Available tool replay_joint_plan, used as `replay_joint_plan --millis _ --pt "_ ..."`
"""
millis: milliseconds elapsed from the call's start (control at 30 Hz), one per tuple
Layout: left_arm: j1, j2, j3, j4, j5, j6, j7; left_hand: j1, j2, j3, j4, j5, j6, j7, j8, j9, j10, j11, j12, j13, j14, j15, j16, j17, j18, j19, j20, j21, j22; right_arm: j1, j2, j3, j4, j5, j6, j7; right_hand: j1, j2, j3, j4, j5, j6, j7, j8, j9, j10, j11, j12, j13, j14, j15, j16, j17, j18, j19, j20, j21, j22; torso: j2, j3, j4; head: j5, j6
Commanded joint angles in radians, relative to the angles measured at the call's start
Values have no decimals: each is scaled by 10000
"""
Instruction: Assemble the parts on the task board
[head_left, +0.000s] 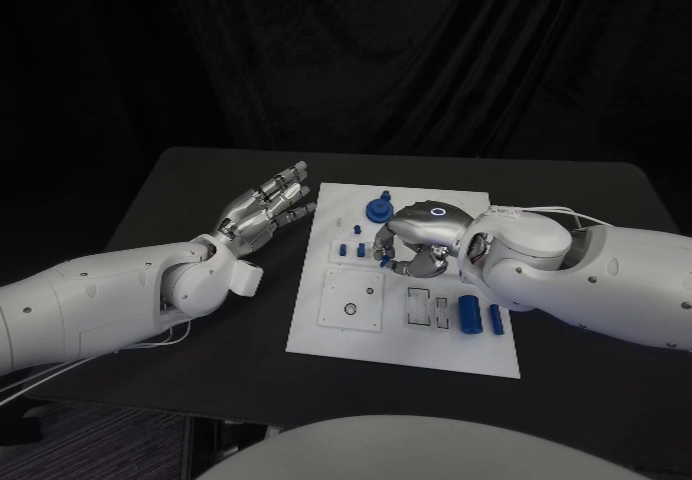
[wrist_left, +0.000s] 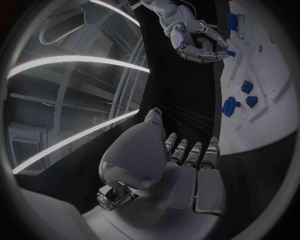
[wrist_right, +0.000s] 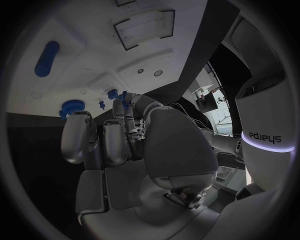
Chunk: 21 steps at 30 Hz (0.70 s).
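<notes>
I stand at a matte black table (head_left: 188, 200) with a dark curtain hanging behind it, and the flat white rectangular task board (head_left: 411, 345) lies in the middle of that surface, its long side running away from me. My left hand (head_left: 267, 210) floats over bare tabletop just beside the board's left edge, palm flat, silver fingers straight and fanned apart, holding nothing; my left wrist view shows those fingers (wrist_left: 190, 152) stretched toward the board's far left corner. My right hand (head_left: 418, 240) hangs over the board's upper middle with its fingers curled downward; in my right wrist view the fingertips (wrist_right: 128, 100) sit against small blue parts there, but I cannot tell whether they pinch one or only touch. A round blue gear-shaped part (head_left: 379, 209) stands near the board's far edge, just beside my right hand. Two blue cylindrical pegs (head_left: 480, 316) lie side by side near the board's right edge, close under my right forearm, next to two rectangular recesses (head_left: 428, 308). A square white plate with small holes (head_left: 352, 300) sits at the board's lower left.
</notes>
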<state>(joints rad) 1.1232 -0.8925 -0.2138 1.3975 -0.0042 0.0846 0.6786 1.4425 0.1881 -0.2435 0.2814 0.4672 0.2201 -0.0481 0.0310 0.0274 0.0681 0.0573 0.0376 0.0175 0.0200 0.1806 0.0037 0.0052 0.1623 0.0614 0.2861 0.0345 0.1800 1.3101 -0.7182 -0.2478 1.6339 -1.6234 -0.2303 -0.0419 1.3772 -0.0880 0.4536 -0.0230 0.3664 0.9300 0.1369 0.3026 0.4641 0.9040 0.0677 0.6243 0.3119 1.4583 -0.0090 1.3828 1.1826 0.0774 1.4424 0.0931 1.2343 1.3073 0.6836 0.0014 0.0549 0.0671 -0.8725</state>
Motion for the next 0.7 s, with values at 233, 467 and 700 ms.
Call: replay_joint_plan --millis 233,467,700 --pt "-28 95 9 -40 -17 93 299 13 72 42 46 -8 -23 68 -26 9 2 105 66 13 -23 45 39 7 133 12 18 38 17 -323 462 7 -214 -604 239 10 -47 -5 -9 33 54 -106 2 -86 -13 -21 22 -99 -30 179 -1 31 -21 -70 74 13 28 1711 8 9 -26 39 -2" --pt "-35 126 9 -61 -17 107 299 16 87 46 48 -7 -34 68 -28 8 10 121 71 15 -23 48 39 7 134 10 21 37 5 -449 554 7 -224 -673 256 -3 -30 -6 -7 20 51 -91 0 -88 -14 -3 19 -104 -32 177 0 30 -23 -69 71 14 22 1708 6 11 -26 62 -2" --pt "-50 148 9 -94 -17 120 295 18 90 46 48 -8 -34 68 -28 8 9 126 71 14 -28 48 37 6 133 1 20 31 -20 -536 545 7 -163 -813 235 -53 0 -24 -6 -11 47 -74 0 -98 -18 9 20 -124 -40 161 0 9 -66 -58 50 16 -25 1694 2 7 -30 82 -2"
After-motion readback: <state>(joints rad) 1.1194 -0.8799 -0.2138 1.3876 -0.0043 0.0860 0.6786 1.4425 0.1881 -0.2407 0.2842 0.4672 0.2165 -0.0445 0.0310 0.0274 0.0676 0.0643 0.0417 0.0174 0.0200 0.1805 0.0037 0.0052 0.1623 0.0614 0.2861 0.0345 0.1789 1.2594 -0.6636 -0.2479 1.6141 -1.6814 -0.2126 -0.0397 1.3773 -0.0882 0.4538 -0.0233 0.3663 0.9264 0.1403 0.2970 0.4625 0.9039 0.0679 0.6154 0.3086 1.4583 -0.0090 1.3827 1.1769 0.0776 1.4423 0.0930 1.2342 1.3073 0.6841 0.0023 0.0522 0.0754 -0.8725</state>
